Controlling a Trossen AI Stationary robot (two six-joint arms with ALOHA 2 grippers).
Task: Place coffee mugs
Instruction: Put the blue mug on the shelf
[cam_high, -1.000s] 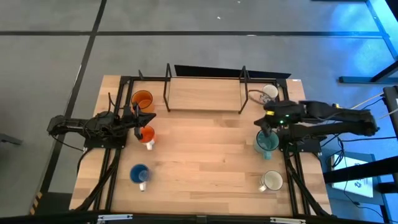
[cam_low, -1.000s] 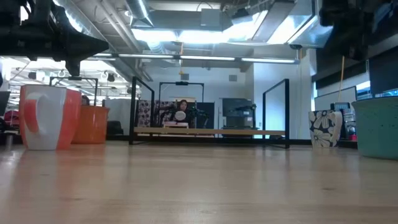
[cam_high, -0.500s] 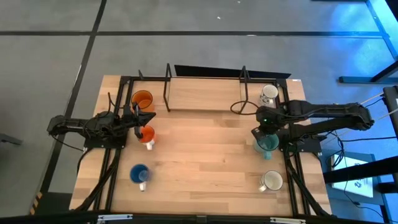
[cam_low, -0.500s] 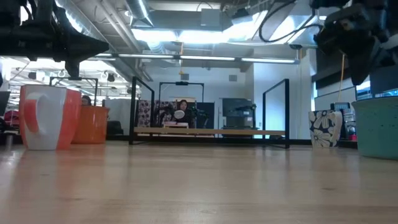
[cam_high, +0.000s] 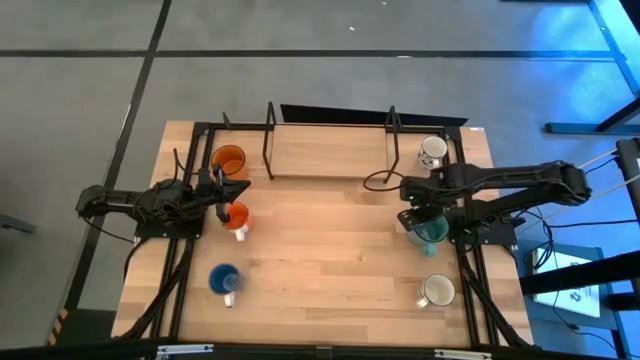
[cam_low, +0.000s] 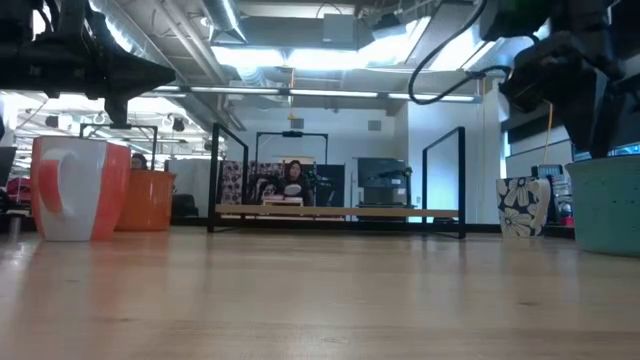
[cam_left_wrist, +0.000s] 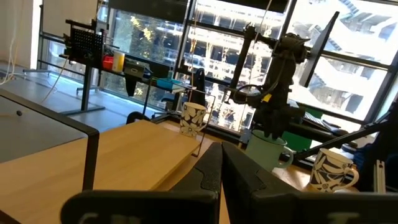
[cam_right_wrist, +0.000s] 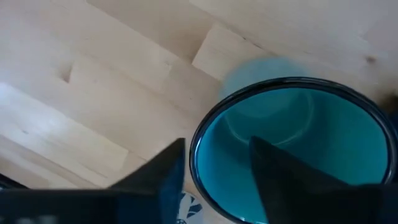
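Right gripper (cam_high: 418, 217) poised directly over teal mug (cam_high: 430, 230) at table's right side, fingers parted and straddling the near rim in the right wrist view (cam_right_wrist: 214, 180), one outside the wall, one inside; not closed on it yet. Left gripper (cam_high: 226, 195) parked over small orange mug (cam_high: 236, 217) at left; shut.

Teal mug likely rigid glazed ceramic: moderately heavy for its size, slick, chips if dropped or knocked. Best hold judged to be a rim pinch on the wall, away from the handle; firm squeeze needed against slip.

Around: floral white mug (cam_high: 432, 151) by rack's right post, cream mug (cam_high: 437, 291) near front right, blue mug (cam_high: 224, 279) front left, larger orange mug (cam_high: 229, 161) back left. Black wire rack (cam_high: 330, 145) across table's back. Rack uprights and floral mug close to any path toward the rack; a cable loop (cam_high: 380, 181) lies just beside the gripper.
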